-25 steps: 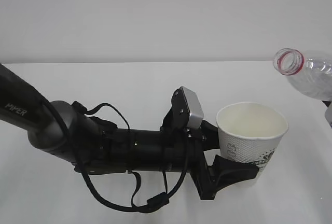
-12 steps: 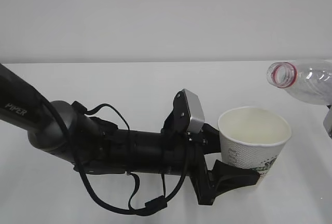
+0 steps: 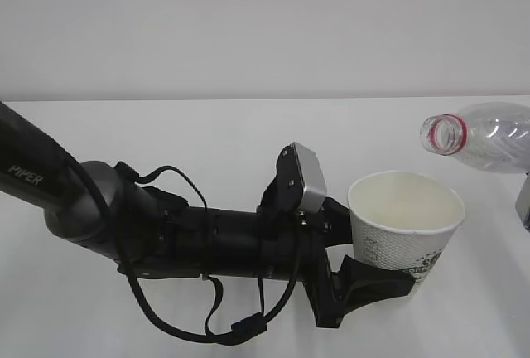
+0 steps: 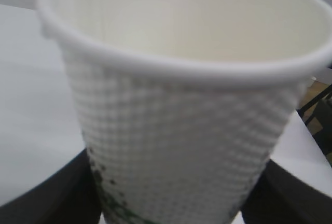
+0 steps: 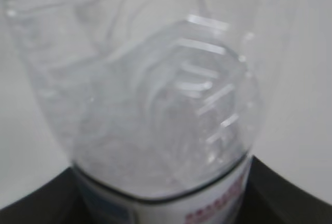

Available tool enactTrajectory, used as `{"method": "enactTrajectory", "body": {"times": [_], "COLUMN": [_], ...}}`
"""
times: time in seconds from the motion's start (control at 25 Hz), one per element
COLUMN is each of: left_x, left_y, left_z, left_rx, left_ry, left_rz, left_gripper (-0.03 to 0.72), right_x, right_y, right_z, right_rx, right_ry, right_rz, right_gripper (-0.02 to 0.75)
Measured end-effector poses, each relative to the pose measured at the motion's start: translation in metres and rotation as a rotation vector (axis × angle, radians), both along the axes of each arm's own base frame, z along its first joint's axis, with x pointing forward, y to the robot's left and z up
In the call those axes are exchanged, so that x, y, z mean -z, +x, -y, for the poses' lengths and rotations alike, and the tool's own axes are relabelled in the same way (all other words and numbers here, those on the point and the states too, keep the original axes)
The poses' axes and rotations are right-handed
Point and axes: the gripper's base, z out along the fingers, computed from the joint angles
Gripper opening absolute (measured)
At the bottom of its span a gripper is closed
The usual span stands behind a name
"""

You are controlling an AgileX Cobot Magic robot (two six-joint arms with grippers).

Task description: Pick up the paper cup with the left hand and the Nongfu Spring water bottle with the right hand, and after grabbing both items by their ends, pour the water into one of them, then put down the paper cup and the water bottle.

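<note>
**Over at the right edge: bottle mouth not quite above the cup's middle yet**

At the right side of the worktop (image 3: 207, 134), the left hand (image 3: 377, 279) has its fingers (image 3: 374, 275) clamped low on the paper cup (image 3: 403, 225), holding it upright and seemingly just off the surface. The Nongfu Spring water bottle (image 3: 480, 134) lies almost on its side up and to the right, its open red-ringed mouth facing left, above the right part of the cup's rim. The right hand (image 5: 166, 203) grips it near the label end, fingers (image 5: 46, 200) closed on both sides of the body.

What worries me: no water visible coming out, and I can't tell how much is inside. If it tips more from here, the stream could land past the cup's right rim onto the worktop. Also that cup is thin paper held near its base, so squeezing or added weight might tilt it.
</note>
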Motion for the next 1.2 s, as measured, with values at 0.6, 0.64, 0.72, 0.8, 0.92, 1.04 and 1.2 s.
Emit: {"method": "enactTrajectory", "body": {"times": [0.6,0.64,0.72,0.8,0.92,1.04,1.2], "left_x": [0.0000,0.0000,0.0000,0.0000,0.0000,0.0000,0.0000], "left_y": [0.0000,0.0000,0.0000,0.0000,0.0000,0.0000,0.0000], "left_z": [0.0000,0.0000,0.0000,0.0000,0.0000,0.0000,0.0000], "left_rx": [0.000,0.000,0.000,0.000,0.000,0.000,0.000], "left_ry": [0.000,0.000,0.000,0.000,0.000,0.000,0.000], "left_rz": [0.000,0.000,0.000,0.000,0.000,0.000,0.000], "left_gripper": [0.525,0.525,0.525,0.525,0.525,0.525,0.525], "right_x": [-0.0026,-0.0028,-0.0032,-0.0046,-0.0066,-0.0072,-0.0079], "right_y": [0.0010,0.0010,0.0012,0.0015,0.0020,0.0022,0.0023], "right_z": [0.0021,0.0021,0.0021,0.0020,0.0020,0.0020,0.0019], "right_rx": [0.010,0.010,0.008,0.004,0.002,-0.001,-0.003], "right_ry": [-0.045,-0.047,-0.056,-0.066,-0.074,-0.084,-0.090], "right_rz": [0.034,0.036,0.042,0.058,0.082,0.090,0.098], "right_gripper": [0.442,0.442,0.442,0.442,0.441,0.441,0.441]}}
